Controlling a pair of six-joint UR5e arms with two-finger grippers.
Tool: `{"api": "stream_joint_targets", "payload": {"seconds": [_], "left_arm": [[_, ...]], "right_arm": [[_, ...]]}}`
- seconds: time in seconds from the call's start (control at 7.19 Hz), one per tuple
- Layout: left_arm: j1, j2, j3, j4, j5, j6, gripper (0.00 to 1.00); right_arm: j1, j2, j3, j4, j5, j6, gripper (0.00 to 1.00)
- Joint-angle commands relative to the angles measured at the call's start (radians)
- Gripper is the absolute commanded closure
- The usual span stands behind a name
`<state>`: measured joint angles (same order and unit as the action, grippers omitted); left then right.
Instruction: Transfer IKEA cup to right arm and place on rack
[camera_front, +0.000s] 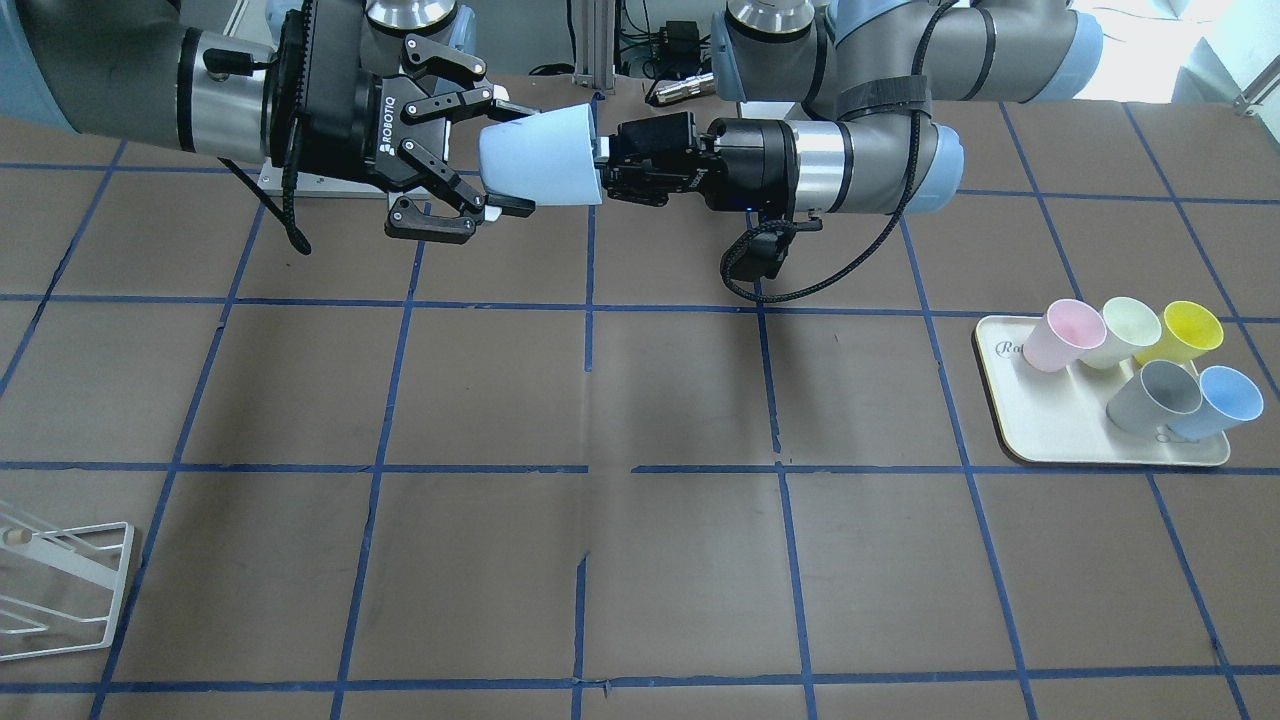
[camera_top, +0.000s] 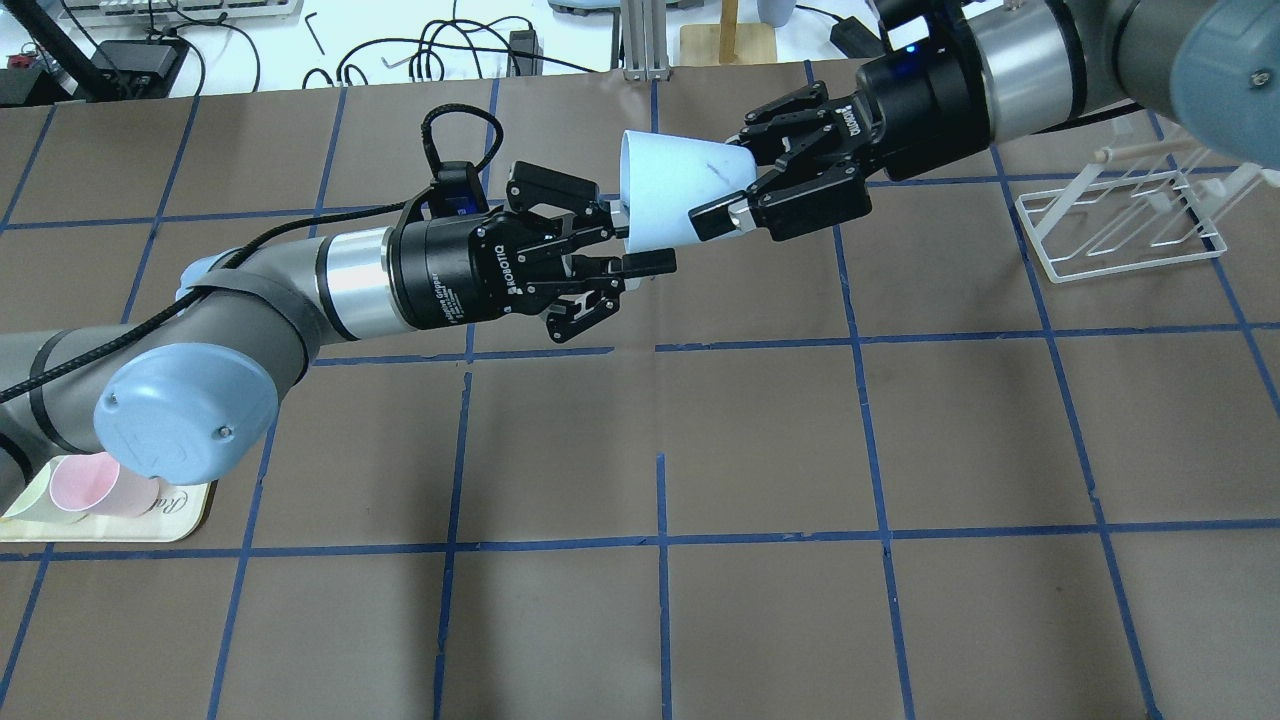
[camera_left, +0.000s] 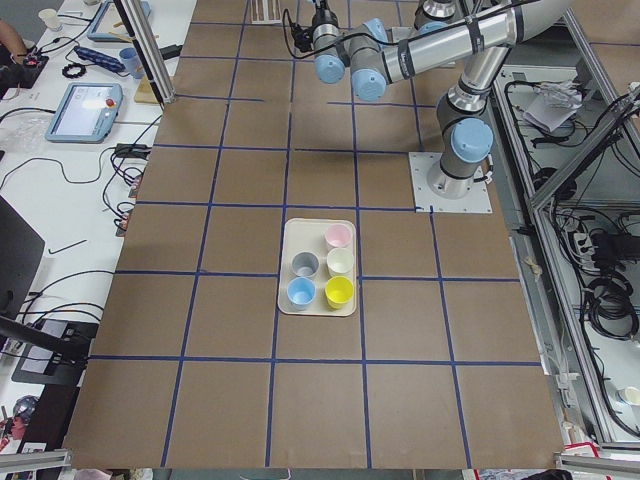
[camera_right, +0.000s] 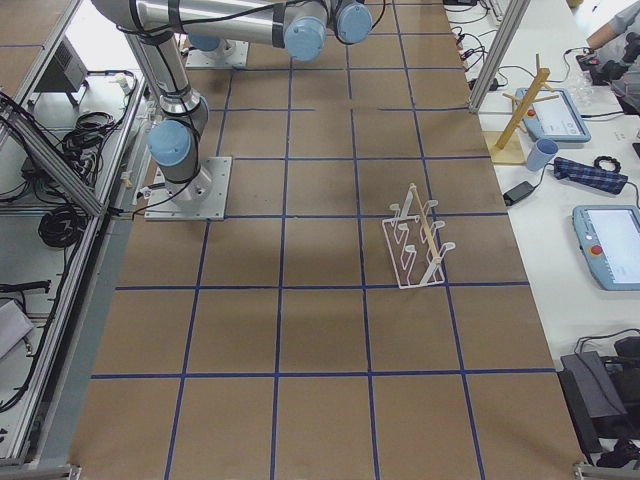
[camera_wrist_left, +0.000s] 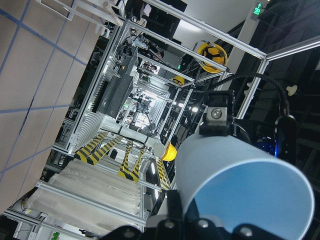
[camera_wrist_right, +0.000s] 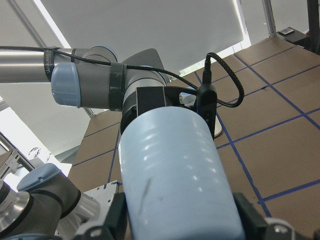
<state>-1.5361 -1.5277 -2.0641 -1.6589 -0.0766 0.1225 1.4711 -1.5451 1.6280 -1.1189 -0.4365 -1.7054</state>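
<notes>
IKEA cup (camera_front: 545, 155) is up in the air, lying sideways. The left gripper (camera_front: 603, 164) is pinched on its rim, and the right gripper (camera_front: 511, 156) has its fingers straddling the base, though it's hard to say if they're actually squeezing. The rack (camera_top: 1120, 225) stands well apart, out by the right arm (camera_top: 1040, 60).

A cup (camera_front: 545, 155) hung sideways in the air above the table (camera_front: 640, 400), about midway between its ends. Its rim was at the left gripper (camera_front: 605, 165), its base between the fingers of the right gripper (camera_front: 510, 157). A tray (camera_front: 1060, 440) carrying five more cups (camera_front: 1130, 335) lay toward the robot's left. A rack (camera_right: 418, 243) stood toward its right.
</notes>
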Motion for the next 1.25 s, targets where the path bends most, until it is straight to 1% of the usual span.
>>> {"api": "stream_joint_targets", "payload": {"seconds": [0.0, 0.28, 0.42, 0.56, 0.7, 0.83, 0.97, 1.11], "left_arm": [[0.004, 0.007, 0.002, 0.002, 0.008, -0.038, 0.0], [0.033, 0.006, 0.002, 0.002, 0.012, -0.059, 0.0], [0.071, 0.006, 0.002, 0.001, 0.014, -0.079, 0.0], [0.1, 0.007, 0.005, 0.002, 0.076, -0.096, 0.0], [0.108, 0.018, 0.016, 0.033, 0.169, -0.139, 0.0], [0.116, 0.021, 0.039, 0.132, 0.34, -0.208, 0.0], [0.123, 0.021, 0.071, 0.224, 0.533, -0.284, 0.0], [0.122, 0.018, 0.114, 0.247, 0.664, -0.297, 0.0]], "right_arm": [[0.0, 0.002, 0.001, 0.001, -0.002, -0.002, 0.75], [-0.009, 0.008, 0.0, -0.001, -0.01, -0.003, 0.75], [-0.031, 0.007, 0.0, -0.001, -0.081, -0.005, 0.77], [-0.05, 0.005, 0.0, 0.001, -0.109, -0.003, 0.78], [-0.083, 0.007, -0.002, -0.002, -0.164, -0.003, 0.78], [-0.141, 0.003, -0.014, -0.009, -0.308, -0.003, 0.78], [-0.191, 0.003, -0.029, -0.018, -0.389, -0.014, 0.78], [-0.239, 0.002, -0.072, -0.036, -0.519, 0.0, 0.78]]}}
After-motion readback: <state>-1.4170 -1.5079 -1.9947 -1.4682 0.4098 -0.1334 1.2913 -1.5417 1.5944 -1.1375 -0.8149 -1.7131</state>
